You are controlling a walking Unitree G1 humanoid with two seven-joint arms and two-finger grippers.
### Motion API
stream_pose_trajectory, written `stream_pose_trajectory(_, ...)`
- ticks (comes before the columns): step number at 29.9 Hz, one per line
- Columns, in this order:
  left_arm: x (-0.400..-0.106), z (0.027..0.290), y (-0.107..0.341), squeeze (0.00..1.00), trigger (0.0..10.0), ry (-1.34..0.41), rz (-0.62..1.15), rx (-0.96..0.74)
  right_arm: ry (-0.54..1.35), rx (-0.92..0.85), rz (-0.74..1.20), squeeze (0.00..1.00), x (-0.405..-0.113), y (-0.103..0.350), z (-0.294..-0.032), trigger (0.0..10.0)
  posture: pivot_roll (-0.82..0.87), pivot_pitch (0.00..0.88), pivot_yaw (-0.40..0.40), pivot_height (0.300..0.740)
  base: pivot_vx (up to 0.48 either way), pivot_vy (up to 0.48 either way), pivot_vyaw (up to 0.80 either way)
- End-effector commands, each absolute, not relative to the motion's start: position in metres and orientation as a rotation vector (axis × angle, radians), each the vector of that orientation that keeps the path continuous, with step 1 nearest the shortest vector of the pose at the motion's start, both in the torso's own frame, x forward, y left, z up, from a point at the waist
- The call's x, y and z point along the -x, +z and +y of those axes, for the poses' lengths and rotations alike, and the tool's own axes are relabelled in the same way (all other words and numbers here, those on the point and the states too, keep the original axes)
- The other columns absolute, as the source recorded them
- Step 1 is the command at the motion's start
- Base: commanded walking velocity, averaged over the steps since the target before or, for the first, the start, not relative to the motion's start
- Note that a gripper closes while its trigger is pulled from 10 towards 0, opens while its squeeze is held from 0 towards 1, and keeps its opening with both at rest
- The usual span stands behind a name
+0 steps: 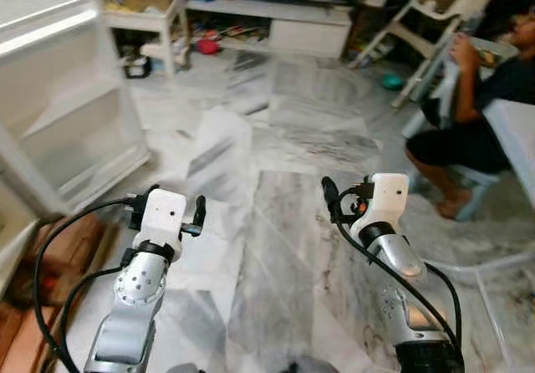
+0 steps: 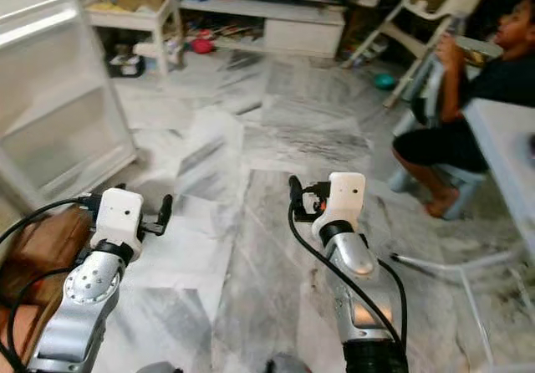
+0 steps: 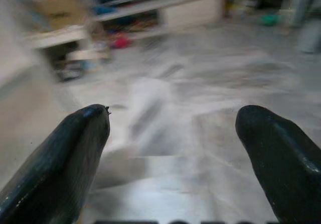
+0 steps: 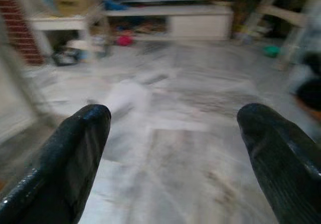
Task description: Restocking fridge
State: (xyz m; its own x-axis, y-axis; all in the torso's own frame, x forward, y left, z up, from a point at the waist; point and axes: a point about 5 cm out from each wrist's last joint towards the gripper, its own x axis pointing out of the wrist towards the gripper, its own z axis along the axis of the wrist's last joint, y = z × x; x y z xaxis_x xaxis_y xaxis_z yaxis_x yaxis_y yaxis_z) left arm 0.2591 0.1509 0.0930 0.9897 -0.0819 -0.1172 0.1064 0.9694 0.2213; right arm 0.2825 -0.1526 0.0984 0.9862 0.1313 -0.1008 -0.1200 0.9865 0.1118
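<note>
White and standing open, the fridge (image 1: 67, 114) sits at the robot's far left on the marble floor (image 1: 284, 222). Right of it hover the left gripper (image 3: 173, 148) and right gripper (image 4: 175, 148), fingers spread, holding nothing. Farther right, well apart from the fridge, a person (image 1: 476, 114) sits (on a stool) near a white chair (image 1: 435, 13).

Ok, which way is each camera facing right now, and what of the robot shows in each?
Left eye: head, looking down at marble floor; both arms, left gripper, right gripper.
Right eye: same scene; open fridge door left, seated person right.
Left wrist: along its open fingers toward the TV unit.
Right wrist: along open fingers, same TV unit.
</note>
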Motion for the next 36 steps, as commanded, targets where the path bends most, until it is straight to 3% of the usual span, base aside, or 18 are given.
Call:
stream_pose_trajectory(1, -0.2593, 0.1473, 0.0962, 0.00, 10.0, -0.112, 0.094, -0.218, 0.126, -0.098, 0.076, 0.00, -0.2849, 0.1048, -0.1530, 10.0, 0.00, 0.081, -0.061, 0.740, 0.360, 0.000, -0.80)
stream_pose_trajectory(26, -0.2647, 0.1500, 0.0968, 0.00, 10.0, -0.103, 0.091, -0.185, 0.139, -0.087, 0.066, 0.00, -0.2828, 0.1050, -0.1493, 10.0, 0.00, 0.083, -0.061, 0.740, 0.395, 0.000, -0.79)
stream_pose_trajectory(36, -0.2690, 0.1549, 0.1014, 0.00, 10.0, -0.063, 0.070, -0.118, 0.163, -0.080, 0.040, 0.00, -0.2821, 0.1075, -0.1447, 10.0, 0.00, 0.084, -0.063, 0.740, 0.170, 0.402, -0.80)
